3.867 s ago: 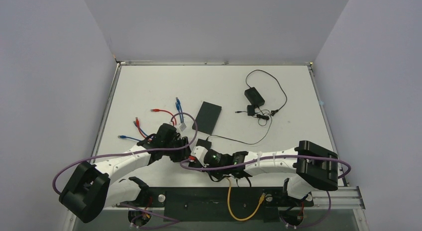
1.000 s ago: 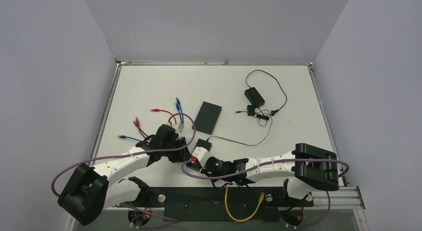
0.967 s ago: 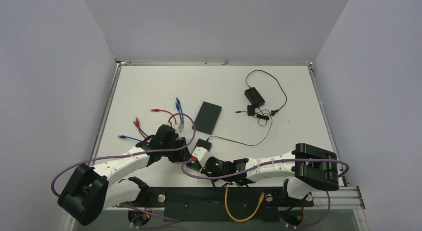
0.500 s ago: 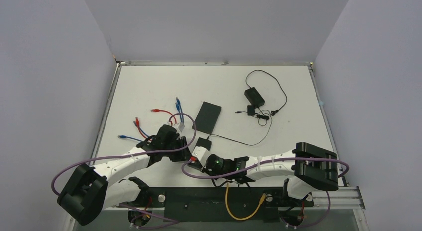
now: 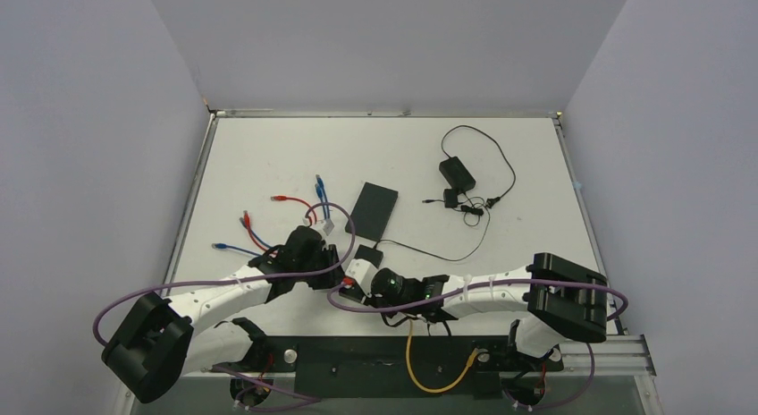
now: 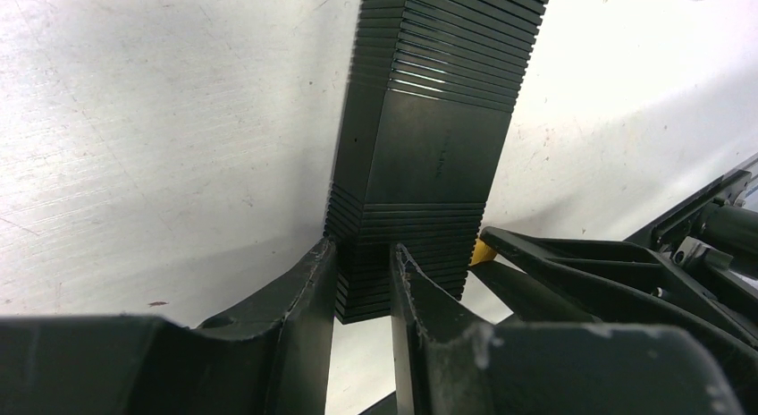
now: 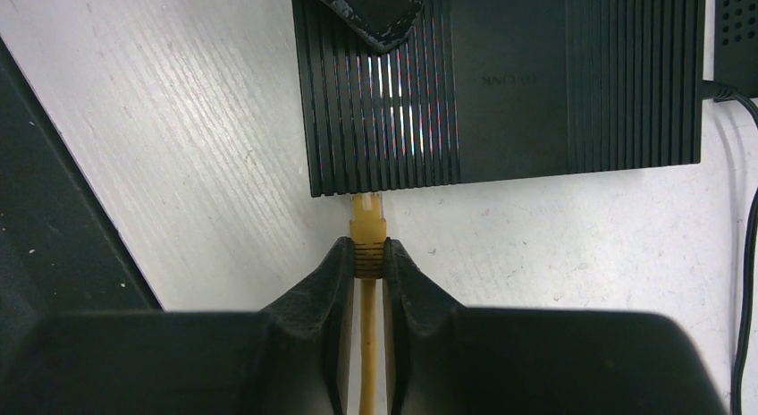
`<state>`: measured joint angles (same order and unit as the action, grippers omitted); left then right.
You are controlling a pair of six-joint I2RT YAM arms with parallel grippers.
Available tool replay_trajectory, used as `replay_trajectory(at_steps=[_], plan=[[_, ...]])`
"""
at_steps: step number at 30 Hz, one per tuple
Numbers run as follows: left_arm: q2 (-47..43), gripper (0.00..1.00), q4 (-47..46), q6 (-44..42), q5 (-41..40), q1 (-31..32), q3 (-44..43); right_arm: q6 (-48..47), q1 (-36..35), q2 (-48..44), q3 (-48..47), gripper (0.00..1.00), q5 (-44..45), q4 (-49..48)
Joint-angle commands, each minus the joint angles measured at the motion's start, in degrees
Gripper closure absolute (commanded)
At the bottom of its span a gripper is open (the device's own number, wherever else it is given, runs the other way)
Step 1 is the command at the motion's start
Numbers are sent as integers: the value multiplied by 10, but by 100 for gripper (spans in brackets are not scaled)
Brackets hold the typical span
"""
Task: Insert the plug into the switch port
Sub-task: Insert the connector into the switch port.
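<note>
Right wrist view shows the right claw (image 7: 368,249) pinched narrow on the yellow plug (image 7: 367,225), whose tip meets the near edge of the switch (image 7: 501,84) lying flat on the desk (image 7: 179,147). The port faces away from the camera, so it cannot be told how deep the plug sits.

The left claw (image 6: 362,272) grips the switch's end, its jaws close together on the casing.

The likely trouble is a plug slightly off the port's line. A push would then jam it on the rim or slide the switch if the left hold is weak, and the cable (image 7: 368,379) could bow.

Left wrist view shows the bracing grip but only a sliver of the plug. Top view hides the joint under both arms, yet shows a flat black box (image 5: 374,209) and a power adapter (image 5: 456,172) farther back.
</note>
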<state>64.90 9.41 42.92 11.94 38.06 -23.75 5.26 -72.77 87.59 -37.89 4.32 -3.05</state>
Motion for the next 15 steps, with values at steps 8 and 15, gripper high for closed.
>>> replay_trajectory(at_steps=[8, 15], plan=[[-6, 77, 8, 29, 70, 42, -2, -24, 31, -13, -67, 100, -22, -139], [-22, 68, 70, 22, 17, 39, -35, -16, 30, -18, -43, 100, -34, -78]])
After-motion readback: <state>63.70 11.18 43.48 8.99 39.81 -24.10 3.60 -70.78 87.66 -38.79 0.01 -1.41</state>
